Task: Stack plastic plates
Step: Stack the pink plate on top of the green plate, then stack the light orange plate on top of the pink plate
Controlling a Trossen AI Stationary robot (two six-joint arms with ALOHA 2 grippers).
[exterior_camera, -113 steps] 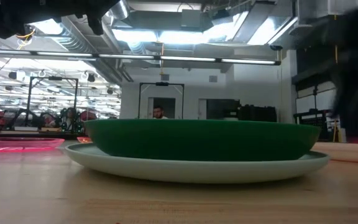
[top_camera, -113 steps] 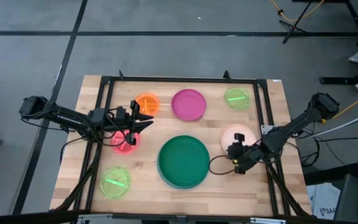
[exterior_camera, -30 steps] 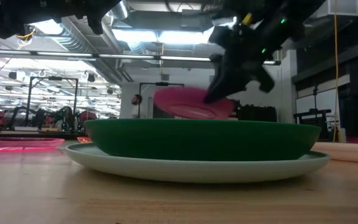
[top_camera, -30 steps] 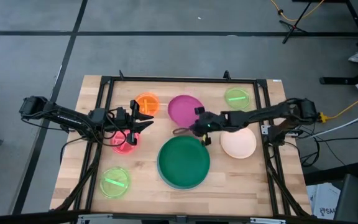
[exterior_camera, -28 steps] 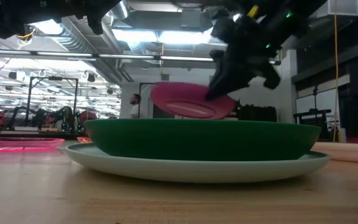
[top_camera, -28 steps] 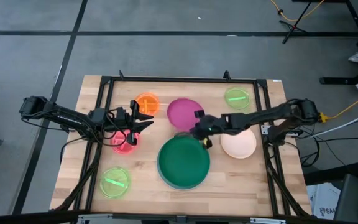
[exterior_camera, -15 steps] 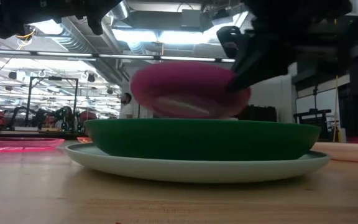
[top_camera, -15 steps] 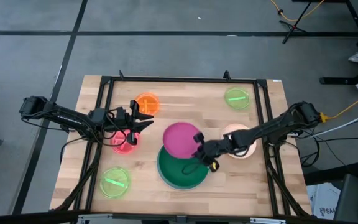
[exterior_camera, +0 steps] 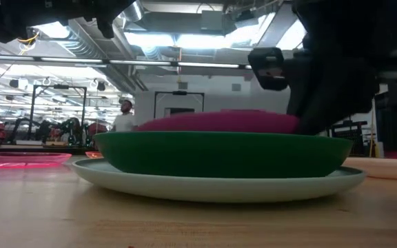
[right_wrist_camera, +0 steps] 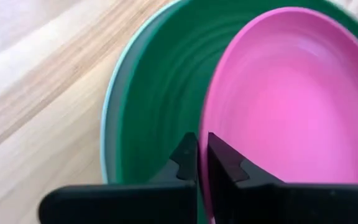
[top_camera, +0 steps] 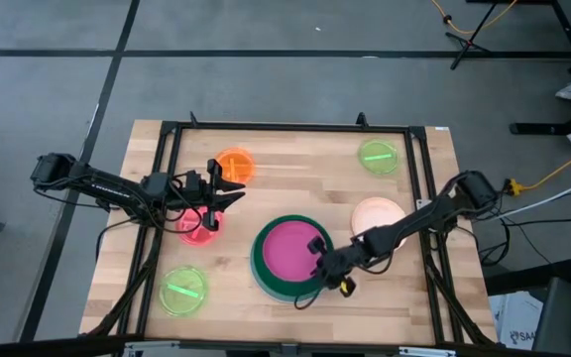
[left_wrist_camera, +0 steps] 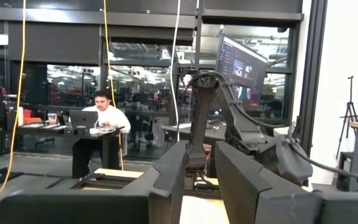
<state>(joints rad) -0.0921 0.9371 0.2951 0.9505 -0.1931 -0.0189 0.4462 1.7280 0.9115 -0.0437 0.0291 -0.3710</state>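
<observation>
Magenta plate [top_camera: 293, 247] sits inside the dark green plate [top_camera: 263, 270], its near rim pinched by the right gripper [top_camera: 322, 268]; left gripper [top_camera: 234, 192] parted, idle.

A: Any writing you can read here, on labels, brands or numbers?

B: None. The monitor [left_wrist_camera: 241, 73] in the room behind the table, seen from the left wrist, shows lit lines, but they are too small to read.

A: And the plastic plates [top_camera: 295, 250]?

B: No print on them. The lime green ones [top_camera: 377, 156] carry only a bright streak, not letters.
</observation>
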